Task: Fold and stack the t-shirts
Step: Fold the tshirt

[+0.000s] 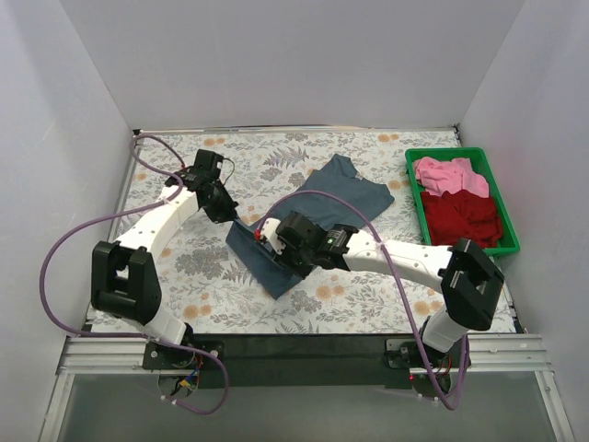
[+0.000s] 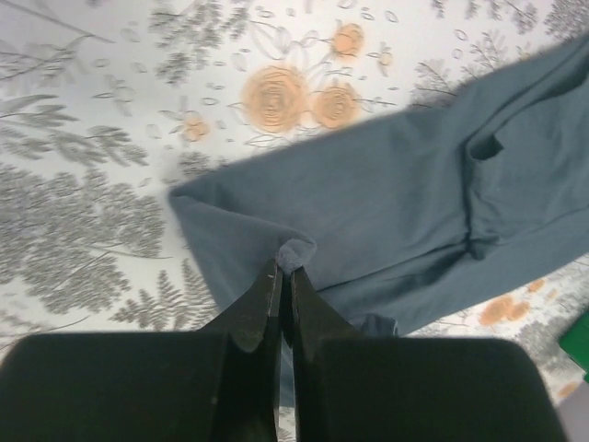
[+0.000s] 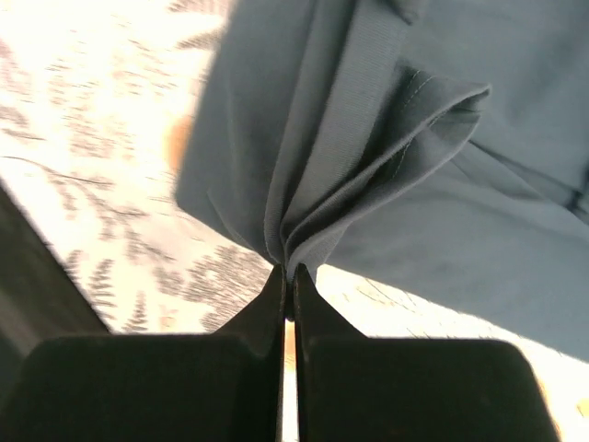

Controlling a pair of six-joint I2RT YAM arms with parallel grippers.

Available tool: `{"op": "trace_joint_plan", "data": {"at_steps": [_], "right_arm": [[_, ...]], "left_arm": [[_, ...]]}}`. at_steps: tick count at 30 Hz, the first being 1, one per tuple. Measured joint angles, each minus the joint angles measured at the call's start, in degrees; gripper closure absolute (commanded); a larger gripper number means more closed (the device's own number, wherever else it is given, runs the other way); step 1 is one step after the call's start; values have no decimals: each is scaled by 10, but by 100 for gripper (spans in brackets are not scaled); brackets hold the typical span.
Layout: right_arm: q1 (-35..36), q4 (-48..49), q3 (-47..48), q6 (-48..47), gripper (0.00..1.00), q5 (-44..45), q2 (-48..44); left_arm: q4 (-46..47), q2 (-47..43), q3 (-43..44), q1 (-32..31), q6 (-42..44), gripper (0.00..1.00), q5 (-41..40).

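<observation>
The slate blue-grey t-shirt (image 1: pixel 317 207) lies partly folded across the middle of the flowered table. My left gripper (image 1: pixel 232 214) is shut on its left edge; in the left wrist view a small fold of the blue-grey t-shirt (image 2: pixel 405 203) sticks out between the tips of the left gripper (image 2: pixel 285 267). My right gripper (image 1: pixel 276 247) is shut on the shirt's near edge; the right wrist view shows the blue-grey t-shirt (image 3: pixel 386 138) bunched in pleats above the right gripper (image 3: pixel 290 273), lifted off the table. The pink t-shirt (image 1: pixel 451 175) and dark red t-shirt (image 1: pixel 465 219) lie crumpled in the bin.
The green plastic bin (image 1: pixel 414 198) stands at the right side of the table. White walls close the back and both sides. The flowered tablecloth (image 1: pixel 313 299) shows in front of the shirt, ending at the black front edge (image 1: pixel 304 345).
</observation>
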Motion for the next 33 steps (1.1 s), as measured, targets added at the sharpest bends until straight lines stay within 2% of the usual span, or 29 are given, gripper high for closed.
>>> {"op": "trace_joint_plan", "data": {"at_steps": [13,33], "right_arm": [[-65,-1,-48,-18,99,109,-42],[-103,54,-97,-81,99,215,-20]], "left_arm": [[88,144,94,-39,-4,100,88],[163,233,125,-63,-5,100,96]]}}
